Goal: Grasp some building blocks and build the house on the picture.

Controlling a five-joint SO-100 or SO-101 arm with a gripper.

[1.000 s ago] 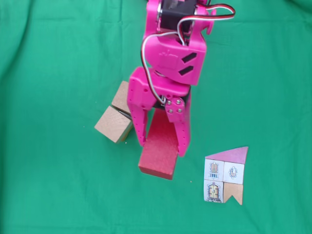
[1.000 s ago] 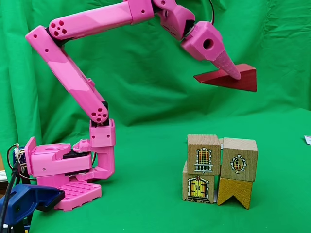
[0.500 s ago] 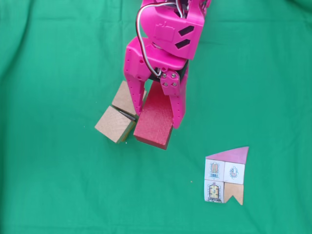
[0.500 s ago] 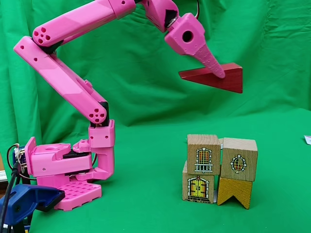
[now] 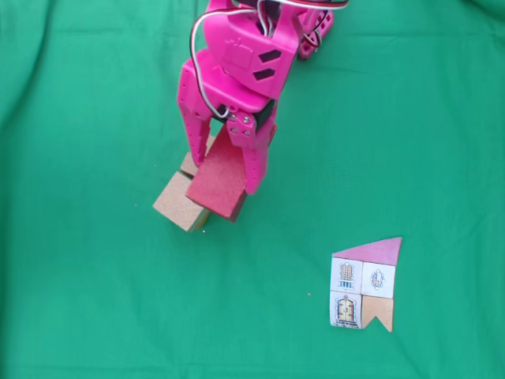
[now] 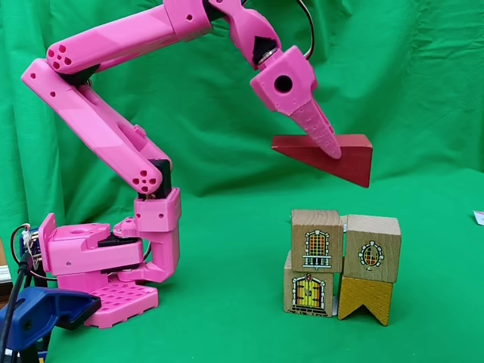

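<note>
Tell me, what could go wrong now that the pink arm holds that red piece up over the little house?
The red wedge-shaped roof block is pinched in the gripper near one end, hanging in the air, so it might tilt or slip. The stacked window blocks below look slightly uneven: the one on the right sits lower, so the roof could rock or slide off. A rough landing may also topple the stack onto the green cloth.

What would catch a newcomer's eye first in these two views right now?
The bright pink arm's gripper holds a dark red wedge block in the air above the stacked painted wooden blocks in the side fixed view. From above, that red block hangs over the light-brown blocks, with the house picture card at lower right on the green cloth.
</note>
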